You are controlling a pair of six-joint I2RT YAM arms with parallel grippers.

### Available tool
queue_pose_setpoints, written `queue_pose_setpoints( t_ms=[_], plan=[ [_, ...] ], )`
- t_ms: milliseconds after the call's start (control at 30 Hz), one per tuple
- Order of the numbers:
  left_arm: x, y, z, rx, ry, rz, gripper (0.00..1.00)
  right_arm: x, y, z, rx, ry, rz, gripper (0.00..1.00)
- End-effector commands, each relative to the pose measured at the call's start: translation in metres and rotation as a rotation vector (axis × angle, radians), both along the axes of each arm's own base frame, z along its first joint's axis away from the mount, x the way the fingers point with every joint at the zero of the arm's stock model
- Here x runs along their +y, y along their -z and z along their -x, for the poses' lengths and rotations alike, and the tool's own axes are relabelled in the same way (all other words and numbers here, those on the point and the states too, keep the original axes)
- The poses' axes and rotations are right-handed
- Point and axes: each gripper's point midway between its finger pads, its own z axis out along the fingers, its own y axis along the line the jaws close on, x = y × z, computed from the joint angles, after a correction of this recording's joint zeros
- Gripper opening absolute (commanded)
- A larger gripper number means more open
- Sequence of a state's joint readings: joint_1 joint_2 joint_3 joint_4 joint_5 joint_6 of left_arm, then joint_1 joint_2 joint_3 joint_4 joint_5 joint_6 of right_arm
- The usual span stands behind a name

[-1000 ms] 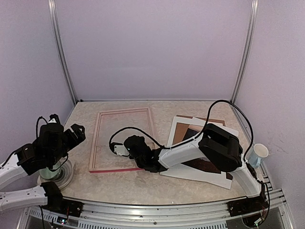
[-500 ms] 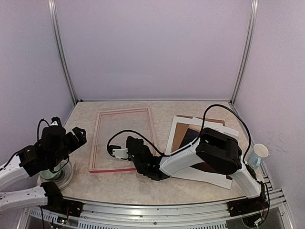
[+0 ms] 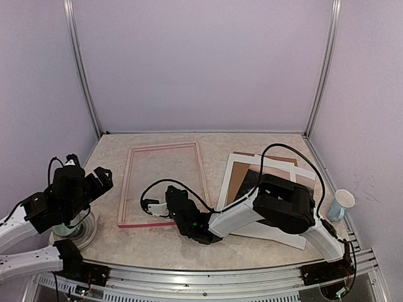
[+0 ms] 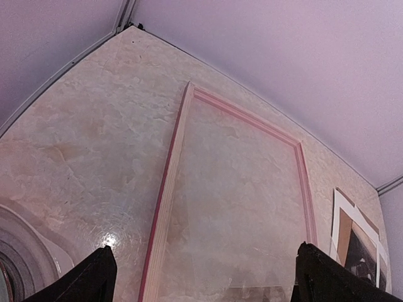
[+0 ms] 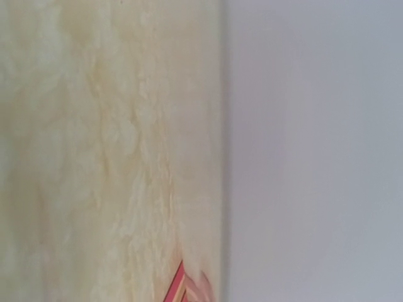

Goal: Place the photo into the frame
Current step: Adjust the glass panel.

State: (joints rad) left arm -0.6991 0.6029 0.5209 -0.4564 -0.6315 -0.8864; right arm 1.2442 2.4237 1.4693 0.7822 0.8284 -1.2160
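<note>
Pink frame (image 3: 165, 146) lies flat centre-left on the worktop (image 3: 157, 245). Dark photo (image 3: 253, 178) lies right of centre, likely thin and floppy, best lifted by an edge. Left end effector (image 3: 104, 176) gapes apart; right end effector (image 3: 148, 205) is pinched together.

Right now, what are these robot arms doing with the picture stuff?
The right tool is shut, reaching low over the table to the near edge of the empty pink frame. The photo lies off to the right in a pile of sheets, not yet in the frame. The left tool hangs open, holding nothing.
</note>
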Motion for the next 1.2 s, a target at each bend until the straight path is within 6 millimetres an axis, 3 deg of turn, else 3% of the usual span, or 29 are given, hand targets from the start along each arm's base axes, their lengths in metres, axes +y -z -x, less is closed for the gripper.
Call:
queue_pose_setpoints(
  t_ms=[0, 600, 1167],
  plan=[
    [0.001, 0.001, -0.001, -0.006, -0.001, 0.007, 0.99, -0.006, 0.004, 0.005, 0.001, 0.048, -0.004, 0.01],
    [0.001, 0.004, 0.0, -0.005, 0.003, 0.013, 0.99, -0.005, 0.017, 0.02, 0.001, 0.071, 0.014, 0.02],
    [0.001, 0.005, 0.001, -0.006, 0.002, 0.024, 0.99, 0.003, 0.005, 0.033, -0.002, 0.043, -0.029, 0.02]
  ],
)
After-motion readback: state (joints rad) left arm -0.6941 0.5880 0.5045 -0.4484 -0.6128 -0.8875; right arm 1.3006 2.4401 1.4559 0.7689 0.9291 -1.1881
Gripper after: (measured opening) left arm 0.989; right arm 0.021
